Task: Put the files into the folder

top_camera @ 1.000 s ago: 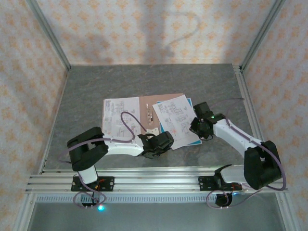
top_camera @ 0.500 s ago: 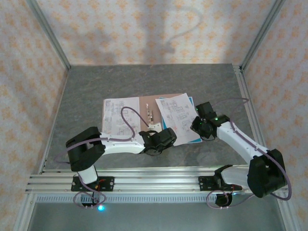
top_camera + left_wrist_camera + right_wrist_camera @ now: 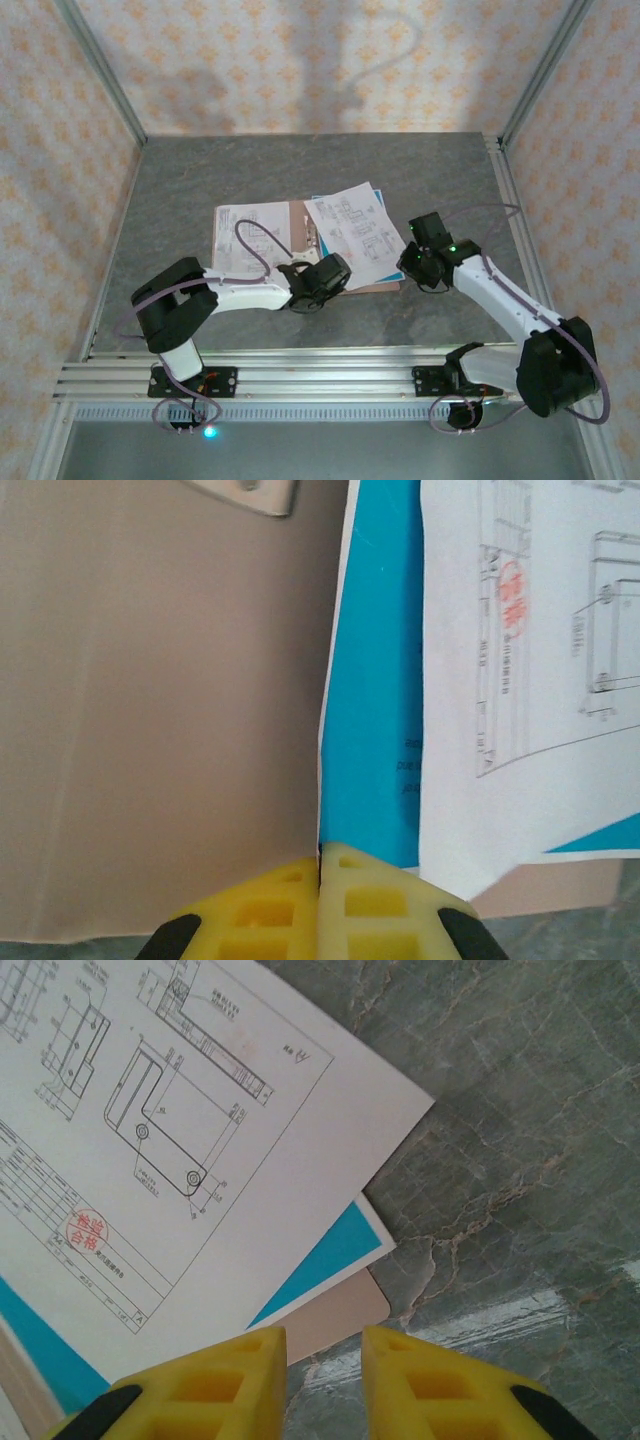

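A grey marbled table (image 3: 300,165), fenced by patterned walls (image 3: 300,60) and an aluminium frame (image 3: 520,230), carries the open pinkish-brown folder (image 3: 297,218) at its middle. A printed sheet (image 3: 245,235) covers the folder's left half. The files (image 3: 355,232), white drawings stacked on a teal-blue sheet (image 3: 381,208), lie tilted across the right half, their far corner poking just past the folder's far edge.

The left arm (image 3: 240,292) reaches in from the near left, its cable (image 3: 245,240) looping over the left-hand sheet. The right arm (image 3: 500,300) stretches along the near right.

The left end effector (image 3: 320,858) is clenched, its yellow fingers pressed together at the folder's near edge, right where the teal sheet's border meets bare card. Nothing can be seen between them. The right end effector (image 3: 323,1345) hovers just off the stack's right corner with its jaws slightly parted and nothing between them; bare table and a rounded folder corner show in the gap.

A metal fastener (image 3: 250,492) sits at the spine, beside the stack and clear of it.

A second earlier the stack hung over the folder's right edge onto the table. It has since slid left and swung anticlockwise, while the right arm has barely moved.
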